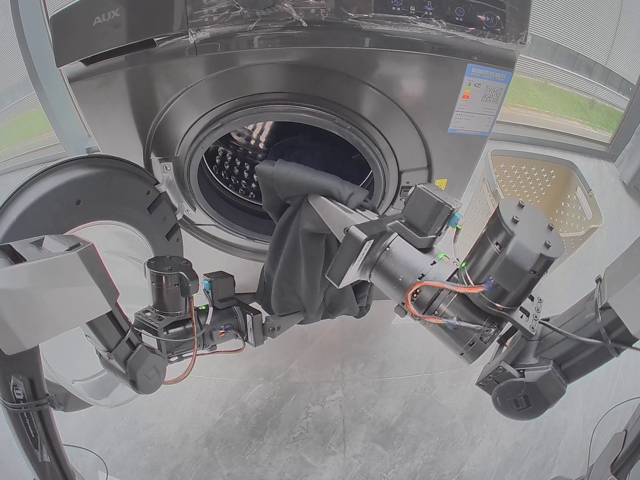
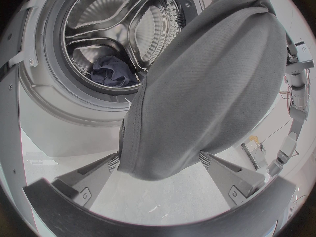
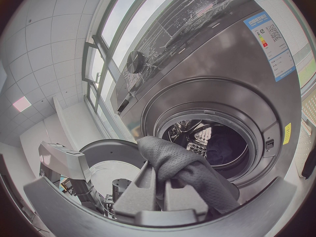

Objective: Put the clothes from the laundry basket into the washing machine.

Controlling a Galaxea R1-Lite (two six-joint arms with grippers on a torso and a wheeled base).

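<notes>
**Grey garment held at the drum mouth, tail still outside**

Right fingers point(image 3: 146, 188) are clenched on the upper fold of the grey garment point(image 1: 300, 261), held at the mouth of the washer point(image 1: 427, 101). Most of the cloth hangs outside, below the drum point(image 2: 108, 33) opening. Left fingers point(image 2: 227, 175) are spread with the hanging hem between them, not closed on it.

Recommended: carry the held fold deep into the drum before letting go. The left should lift the tail up and in, so nothing drapes over the lip or fouls the door point(image 1: 87, 195), which stands open on the left.

Count:
- one washer
- one grey garment in hand
- one dark item point(image 2: 112, 71) lying in the drum
- one basket point(image 1: 540, 188) far right, contents not judged
</notes>
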